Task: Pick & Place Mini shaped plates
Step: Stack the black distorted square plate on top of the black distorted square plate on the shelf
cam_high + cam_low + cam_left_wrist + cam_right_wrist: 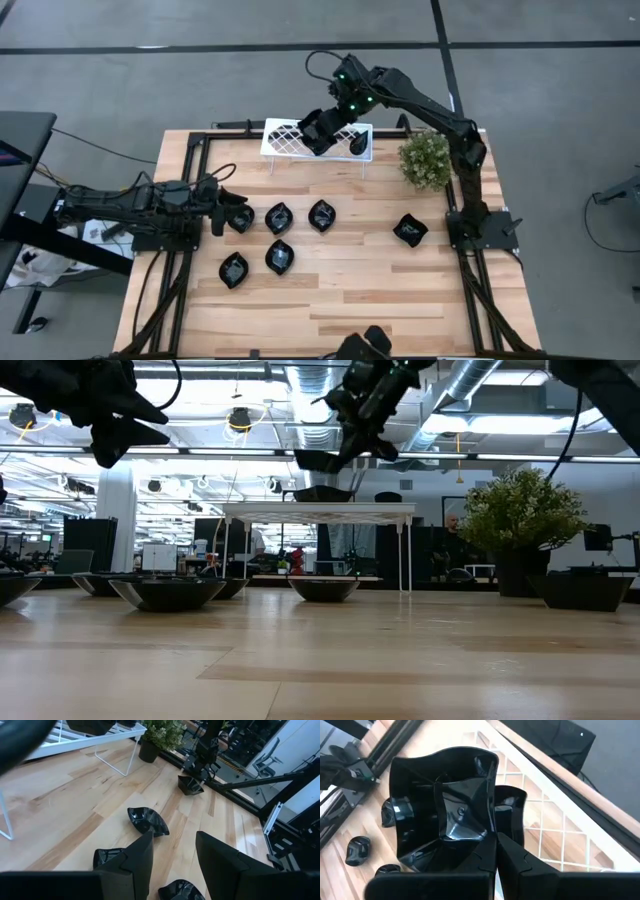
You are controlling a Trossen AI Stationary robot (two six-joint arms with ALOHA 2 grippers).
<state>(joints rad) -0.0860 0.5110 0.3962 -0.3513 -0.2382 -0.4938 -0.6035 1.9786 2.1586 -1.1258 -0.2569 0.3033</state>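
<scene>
A pale wooden tabletop [330, 300] framed in black rails stands on a grey floor, with an open-ceilinged workroom visible beyond it. Above the white lattice rack [290, 137] at the far edge, the right gripper [318, 133] has its jaws closed on the rim of a glossy black square plate [445, 805], which hangs over the rack's lattice; the right wrist view shows the two fingers pinched together at the plate's edge. A second black plate [356, 143] already lies on the rack, toward the end nearest the small green plant [426, 160], which stands just beside the rack. On the near side of the rack, the left gripper [232, 210] hovers high over the boards with its jaws open and holding nothing, as the gap between its dark fingers [142, 857] in the left wrist view shows. Below its fingertips lies one plate [241, 220], first of a row of three running with the rack's length, followed by a leaf-shaped plate [279, 217] and another [322, 214]. Two more plates [234, 270] [280, 257] sit farther from the rack than that row. A lone plate [409, 230] rests well apart from the others, on the near side of the plant.
</scene>
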